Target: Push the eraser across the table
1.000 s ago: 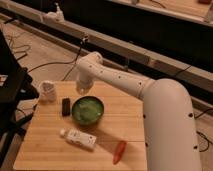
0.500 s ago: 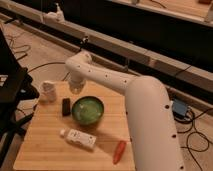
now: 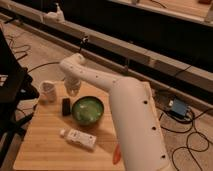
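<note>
Planked wood formed the table (image 3: 40, 135), with cables on the floor behind. Its eraser (image 3: 66, 106) lay flat near the far edge, just nearer the camera than the end effector (image 3: 73, 90), which hung between a white cup (image 3: 47, 91) and a green bowl (image 3: 88, 110). Whether the end effector was apart or together could not be told. Bare wood lay left of the eraser.
</note>
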Available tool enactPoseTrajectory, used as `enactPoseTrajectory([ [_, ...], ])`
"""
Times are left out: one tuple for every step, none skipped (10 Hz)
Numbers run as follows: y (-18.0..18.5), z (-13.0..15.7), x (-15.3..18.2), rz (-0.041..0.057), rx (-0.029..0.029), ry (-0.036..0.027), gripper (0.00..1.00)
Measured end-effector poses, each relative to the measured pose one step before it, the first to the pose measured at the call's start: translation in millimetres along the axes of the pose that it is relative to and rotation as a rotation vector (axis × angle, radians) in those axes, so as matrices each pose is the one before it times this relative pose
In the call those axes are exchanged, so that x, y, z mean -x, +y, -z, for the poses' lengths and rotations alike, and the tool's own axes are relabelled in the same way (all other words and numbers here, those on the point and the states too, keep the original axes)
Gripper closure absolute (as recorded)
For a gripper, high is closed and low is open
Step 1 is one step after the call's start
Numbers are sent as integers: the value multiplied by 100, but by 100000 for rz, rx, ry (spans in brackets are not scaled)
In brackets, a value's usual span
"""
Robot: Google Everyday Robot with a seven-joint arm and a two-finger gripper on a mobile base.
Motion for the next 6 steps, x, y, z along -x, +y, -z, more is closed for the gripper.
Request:
enactPoseTrajectory([
  [306,-915,138,447,-1127,1769,100],
  [-122,-883,171,-268,-1364,1704,100],
  [-295,-725,160,-762,-1117,1470,100],
  [-283,-658,139,-993,-746,1444,100],
  [-364,-733,217,-1366,-859,1610,100],
  [-261,-407,136,-954,-406,940,100],
])
